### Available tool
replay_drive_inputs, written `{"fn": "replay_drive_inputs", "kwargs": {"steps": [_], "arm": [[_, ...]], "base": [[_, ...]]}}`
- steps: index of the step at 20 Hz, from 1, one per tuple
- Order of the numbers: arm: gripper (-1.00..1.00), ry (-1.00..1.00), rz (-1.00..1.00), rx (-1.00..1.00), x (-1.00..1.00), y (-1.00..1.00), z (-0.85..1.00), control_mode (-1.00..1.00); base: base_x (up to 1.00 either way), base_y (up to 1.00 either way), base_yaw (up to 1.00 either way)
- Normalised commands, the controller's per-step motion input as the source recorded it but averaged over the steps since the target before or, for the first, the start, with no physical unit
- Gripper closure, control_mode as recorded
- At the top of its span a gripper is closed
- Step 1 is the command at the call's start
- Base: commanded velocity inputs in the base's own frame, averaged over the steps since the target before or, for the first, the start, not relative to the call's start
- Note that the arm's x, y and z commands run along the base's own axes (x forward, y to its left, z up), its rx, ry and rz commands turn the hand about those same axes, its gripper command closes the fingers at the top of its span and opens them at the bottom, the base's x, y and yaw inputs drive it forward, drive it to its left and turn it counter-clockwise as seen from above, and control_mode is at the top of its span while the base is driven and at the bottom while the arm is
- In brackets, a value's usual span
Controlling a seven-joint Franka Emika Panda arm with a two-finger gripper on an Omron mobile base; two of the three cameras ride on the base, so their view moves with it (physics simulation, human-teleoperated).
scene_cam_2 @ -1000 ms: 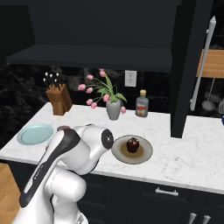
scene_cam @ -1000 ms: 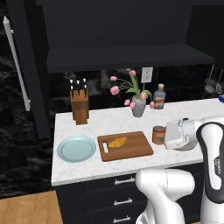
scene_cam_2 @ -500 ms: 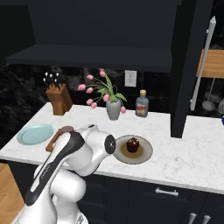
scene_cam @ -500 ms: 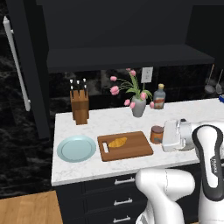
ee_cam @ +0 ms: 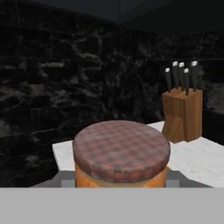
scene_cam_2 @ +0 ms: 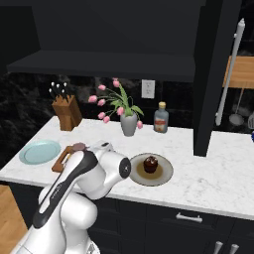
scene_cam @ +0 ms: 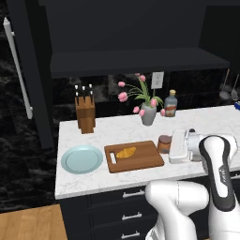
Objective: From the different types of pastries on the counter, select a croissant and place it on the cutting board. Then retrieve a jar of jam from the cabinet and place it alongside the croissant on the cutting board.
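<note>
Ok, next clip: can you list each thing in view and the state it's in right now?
croissant: lying on the cutting board.
cutting board: flat on the counter, handle slot toward the plate.
jar of jam: upright, lid on, at the board's right end, right in front of the end effector.
end effector: level with the jar; grip cannot be told.
blue plate: empty.
dark round pastry: on its grey plate.
bottle: upright, capped.

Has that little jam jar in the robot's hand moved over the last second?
Yes. In the left base view the jar of jam has slid left toward the cutting board, closing most of the gap; the board hasn't shifted.
</note>
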Motion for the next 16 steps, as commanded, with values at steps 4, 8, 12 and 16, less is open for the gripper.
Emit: {"fn": "replay_drive_inputs", "kwargs": {"steps": [4, 8, 12, 16], "arm": [[1.0, -0.02, 0.0, 0.0, 0.21, 0.02, -0.26, -1.0], [1.0, -0.03, 0.0, 0.0, 0.24, 0.02, -0.19, -1.0], [1.0, -0.03, 0.0, 0.0, 0.09, 0.14, -0.24, -1.0], [1.0, -0.04, 0.0, 0.0, 0.0, 0.22, -0.3, -1.0]], "base": [[0.0, 0.0, 0.0], [0.0, 0.0, 0.0], [0.0, 0.0, 0.0], [0.0, 0.0, 0.0]]}}
